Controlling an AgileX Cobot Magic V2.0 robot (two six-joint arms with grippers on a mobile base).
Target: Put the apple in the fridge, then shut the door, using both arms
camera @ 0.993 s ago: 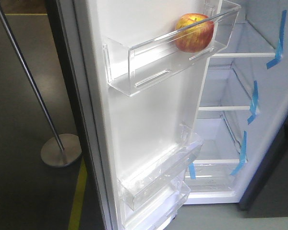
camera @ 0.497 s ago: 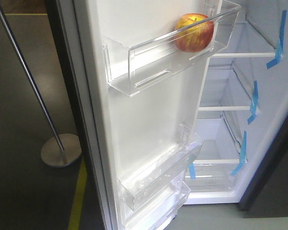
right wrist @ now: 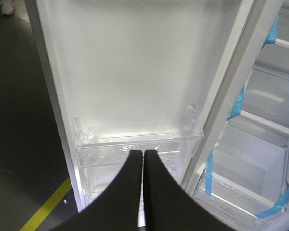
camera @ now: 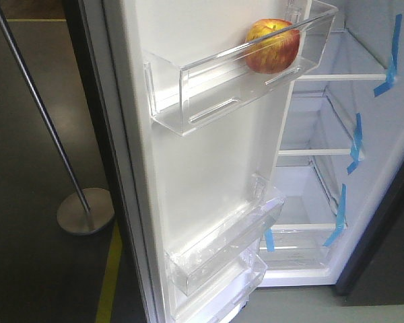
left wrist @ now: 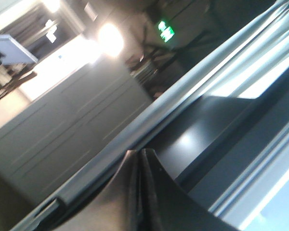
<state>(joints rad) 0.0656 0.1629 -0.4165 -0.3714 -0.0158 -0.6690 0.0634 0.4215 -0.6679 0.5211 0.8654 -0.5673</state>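
1. Apple (camera: 273, 46): lay inside the upper clear bin (camera: 188, 101) on the door, at the bin's end nearest the fridge cavity; rested on the bin floor, red-and-yellow skin visible through the front wall, stem dimple up. Held by neither pincer.
2. Door (camera: 209, 175): stood swung wide open, white inner face toward the front camera. Carried the upper bin high up and the lower clear bins (camera: 215, 259) stacked near its bottom edge.
3. Fridge (camera: 380, 175): stood open to the right of the door, white inside. Showed shelves (camera: 337, 77) at several levels, with blue tape strips (camera: 355, 142) on their right-hand ends.
4. Left gripper (left wrist: 138, 153): seen only in its own blurred wrist view; fingers pressed together, gripping nothing. Hung beside a dark grey panel (left wrist: 197, 139) edged by a pale strip.
5. Right gripper (right wrist: 143, 153): fingers closed tip to tip, empty. Pointed at the door's inner face, just in front of the lower bins, with the taped shelf edges off to its right.
6. Metal stand (camera: 85, 210): round base on the dark floor left of the door, pole leaning up toward the top left corner.
7. Yellow floor line (camera: 109, 282): ran along the floor beside the door's bottom edge.
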